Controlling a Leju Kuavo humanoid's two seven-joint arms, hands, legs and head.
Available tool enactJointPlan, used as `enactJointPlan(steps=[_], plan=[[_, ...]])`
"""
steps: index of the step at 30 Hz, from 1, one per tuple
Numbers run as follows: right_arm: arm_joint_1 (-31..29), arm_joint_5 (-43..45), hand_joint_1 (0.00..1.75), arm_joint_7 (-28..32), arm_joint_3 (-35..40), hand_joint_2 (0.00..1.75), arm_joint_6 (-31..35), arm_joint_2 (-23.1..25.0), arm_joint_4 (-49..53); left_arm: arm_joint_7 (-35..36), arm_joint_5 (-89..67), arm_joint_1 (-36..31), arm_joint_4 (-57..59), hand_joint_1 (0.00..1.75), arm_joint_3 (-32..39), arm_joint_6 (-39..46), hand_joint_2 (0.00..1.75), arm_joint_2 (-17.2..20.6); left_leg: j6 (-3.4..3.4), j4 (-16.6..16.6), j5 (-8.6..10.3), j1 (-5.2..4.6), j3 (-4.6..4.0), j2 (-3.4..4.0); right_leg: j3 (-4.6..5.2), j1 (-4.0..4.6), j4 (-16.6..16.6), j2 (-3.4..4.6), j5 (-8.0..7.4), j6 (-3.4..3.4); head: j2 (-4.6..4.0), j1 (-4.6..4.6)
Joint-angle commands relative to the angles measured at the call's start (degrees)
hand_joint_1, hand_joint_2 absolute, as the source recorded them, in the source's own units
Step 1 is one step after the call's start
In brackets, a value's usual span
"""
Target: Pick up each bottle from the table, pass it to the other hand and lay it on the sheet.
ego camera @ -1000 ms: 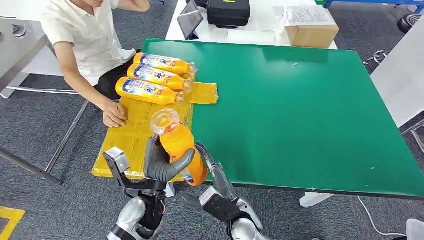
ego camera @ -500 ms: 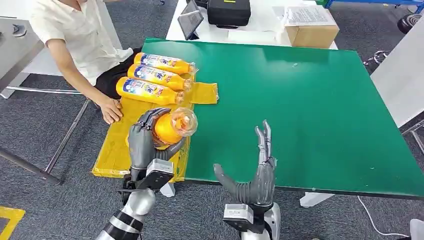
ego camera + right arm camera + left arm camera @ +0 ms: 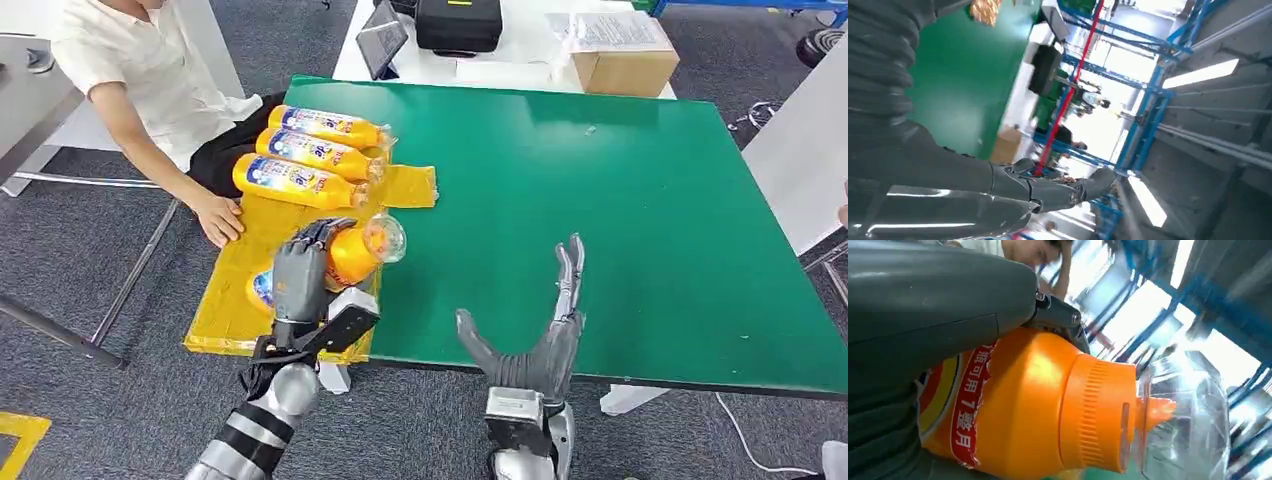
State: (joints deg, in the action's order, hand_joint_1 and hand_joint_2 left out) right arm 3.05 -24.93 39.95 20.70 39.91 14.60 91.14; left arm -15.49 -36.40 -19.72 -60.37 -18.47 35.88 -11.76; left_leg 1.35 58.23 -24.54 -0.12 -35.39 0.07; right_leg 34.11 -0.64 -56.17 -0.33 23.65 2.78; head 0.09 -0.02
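Left robot hand (image 3: pixel 300 275) hides most of bottle (image 3: pixel 352 252).

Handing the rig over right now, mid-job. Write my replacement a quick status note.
Left robot hand: grips an orange bottle over the yellow sheet, clear cap toward the green table.
Right robot hand: open, holding nothing, above the table's near edge.
Done: three bottles lie side by side at the sheet's far end, near a person's hand.
Left: lay the held bottle down beside them.
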Motion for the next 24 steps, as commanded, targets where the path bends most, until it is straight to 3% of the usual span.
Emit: enactJointPlan(steps=[1,4,5,7,9,17,18,19,20,21,24], plan=[[-6.8,6.2,0.00,0.0,7.2,1.75,0.1,-3.7,-11.8,8.6,-7.1,-21.2,35.2,1.75,-6.6,-14.2,1.75,1.7,-0.09,0.0,0.07,0.07,0.15,-0.05,-0.17,0.06,0.1,-0.03,-0.04,-0.08,0.00,0.00],[-6.5,7.2,0.00,0.0,7.2,1.75,0.1,-4.2,-11.4,11.1,-7.6,-22.8,36.7,1.75,-7.2,-19.0,1.75,0.7,-0.11,-0.1,0.10,0.07,0.23,-0.08,-0.26,0.07,0.1,-0.07,-0.03,-0.06,0.00,0.02],[-6.5,7.2,0.00,0.0,7.2,1.75,0.1,-4.2,-11.4,11.1,-7.6,-22.8,36.7,1.61,-7.2,-19.0,1.75,0.7,-0.09,0.0,0.10,0.06,0.17,-0.04,-0.19,0.06,0.0,-0.03,-0.04,-0.02,0.00,0.00],[-6.6,7.6,0.00,0.0,7.4,1.75,0.1,-4.4,-11.4,11.6,-7.2,-23.3,37.1,1.50,-6.8,-20.1,1.75,0.5,-0.12,0.0,0.01,0.07,0.30,-0.03,-0.33,0.07,0.0,0.00,0.04,-0.06,0.00,0.00],[-6.7,7.8,0.00,0.0,7.5,1.75,0.1,-4.4,-11.7,11.6,-7.1,-23.6,37.3,1.71,-6.9,-20.6,1.75,0.3,-0.12,0.0,0.02,0.06,0.29,0.02,-0.30,0.06,0.0,0.04,0.03,-0.05,0.00,-0.02],[-7.0,8.2,0.00,0.0,7.7,1.75,0.1,-4.7,-12.3,11.5,-6.5,-23.5,38.0,1.71,-6.5,-22.9,1.75,0.1,-0.10,0.0,0.06,0.04,0.14,0.02,-0.16,0.04,0.0,0.04,-0.02,-0.02,0.00,0.00],[-6.9,8.1,0.00,0.0,7.6,1.75,0.1,-4.8,-12.5,10.6,-5.1,-23.2,37.8,0.77,-5.5,-23.6,1.75,-0.1,-0.09,0.0,0.09,0.04,0.05,0.02,-0.07,0.04,0.0,0.04,-0.05,0.00,0.00,0.00],[-6.9,8.0,0.00,0.0,7.6,1.75,0.1,-4.8,-12.5,10.2,-4.6,-23.1,37.8,0.77,-5.2,-24.1,1.75,-0.1,-0.10,0.0,0.08,0.04,0.12,0.02,-0.13,0.04,0.0,0.04,-0.03,-0.02,0.00,0.00],[-6.8,8.2,0.00,0.0,7.6,1.75,0.1,-4.9,-12.4,9.8,-4.2,-23.0,37.7,0.17,-4.9,-24.5,1.75,-0.2,-0.12,0.0,0.03,0.06,0.19,0.02,-0.21,0.06,0.0,0.05,0.00,-0.05,0.00,0.00],[-6.8,8.3,0.00,0.0,7.6,1.75,0.1,-4.9,-12.5,9.4,-3.6,-22.9,37.6,0.03,-4.6,-24.8,1.75,-0.2,-0.09,0.0,0.08,0.05,0.06,0.03,-0.08,0.05,0.0,0.05,-0.04,-0.01,0.00,0.00],[-6.7,8.5,0.00,0.0,7.5,1.75,0.1,-5.0,-13.2,7.6,-1.0,-22.4,37.0,0.00,-3.1,-27.1,1.75,-0.8,-0.11,0.0,0.03,0.06,0.20,0.03,-0.23,0.06,0.0,0.07,0.00,-0.04,0.00,0.00]])
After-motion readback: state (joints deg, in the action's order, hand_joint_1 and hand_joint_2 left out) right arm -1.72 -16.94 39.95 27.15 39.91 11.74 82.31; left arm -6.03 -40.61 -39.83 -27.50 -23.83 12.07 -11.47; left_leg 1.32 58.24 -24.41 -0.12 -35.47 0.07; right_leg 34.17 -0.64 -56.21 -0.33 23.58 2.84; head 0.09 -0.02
